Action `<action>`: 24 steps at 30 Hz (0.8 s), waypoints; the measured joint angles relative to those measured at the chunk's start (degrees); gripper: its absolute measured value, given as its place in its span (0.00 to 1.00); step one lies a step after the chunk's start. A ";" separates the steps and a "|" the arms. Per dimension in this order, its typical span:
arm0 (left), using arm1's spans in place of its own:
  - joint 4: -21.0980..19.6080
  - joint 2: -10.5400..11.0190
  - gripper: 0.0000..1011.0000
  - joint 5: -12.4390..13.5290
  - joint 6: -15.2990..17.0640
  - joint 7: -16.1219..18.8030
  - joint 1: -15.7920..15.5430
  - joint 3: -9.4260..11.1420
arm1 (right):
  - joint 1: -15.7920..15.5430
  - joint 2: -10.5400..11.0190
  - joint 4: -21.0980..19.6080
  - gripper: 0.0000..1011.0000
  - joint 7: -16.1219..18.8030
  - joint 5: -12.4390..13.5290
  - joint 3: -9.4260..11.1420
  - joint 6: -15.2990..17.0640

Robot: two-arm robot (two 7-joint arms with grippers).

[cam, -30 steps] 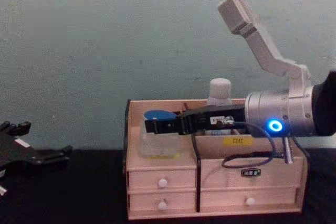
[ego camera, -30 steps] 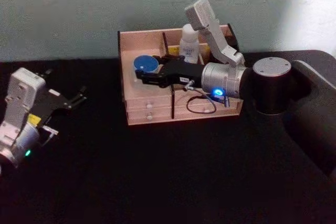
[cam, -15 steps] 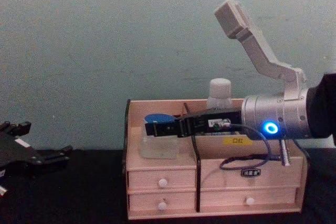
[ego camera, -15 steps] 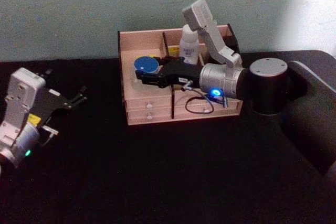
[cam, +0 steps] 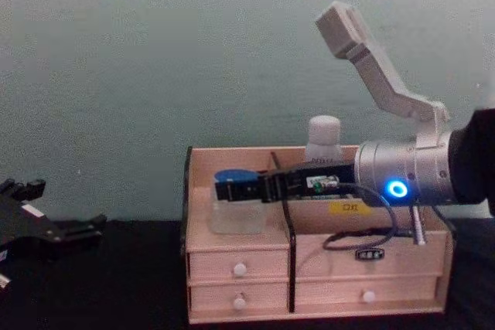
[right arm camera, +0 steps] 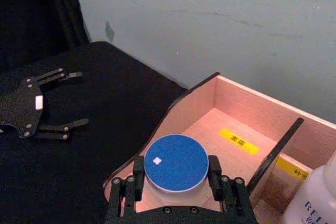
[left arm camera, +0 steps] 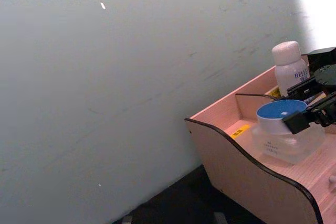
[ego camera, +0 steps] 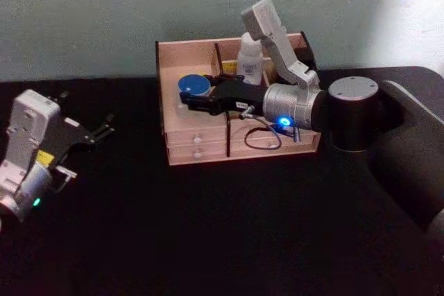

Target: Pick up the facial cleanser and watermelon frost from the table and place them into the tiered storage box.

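The tiered storage box stands at the back of the black table. The watermelon frost, a clear jar with a blue lid, sits low in the box's left compartment. My right gripper reaches in from the right and is shut on the jar, one finger on each side of the lid. The facial cleanser, a white bottle, stands upright in the rear compartment just right of the divider. My left gripper rests open at the far left, above the table.
A grey-green wall rises right behind the box. The right arm's white link angles up over the box, and a black cable hangs in front of the right drawers. Bare black table spreads in front.
The right gripper with the jar has sunk slightly into the left compartment. The left arm has stayed put.
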 joint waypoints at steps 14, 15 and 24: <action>0.00 0.00 0.99 0.00 0.00 0.00 0.00 0.00 | 0.02 -0.03 0.06 0.72 -0.04 -0.14 0.07 -0.05; 0.00 0.00 0.99 0.00 0.00 0.00 0.00 0.00 | 0.02 -0.02 0.05 0.72 -0.04 -0.14 0.06 -0.04; 0.00 0.00 0.99 0.00 0.00 0.00 0.00 0.00 | 0.01 0.01 -0.01 0.80 -0.03 -0.10 0.03 -0.02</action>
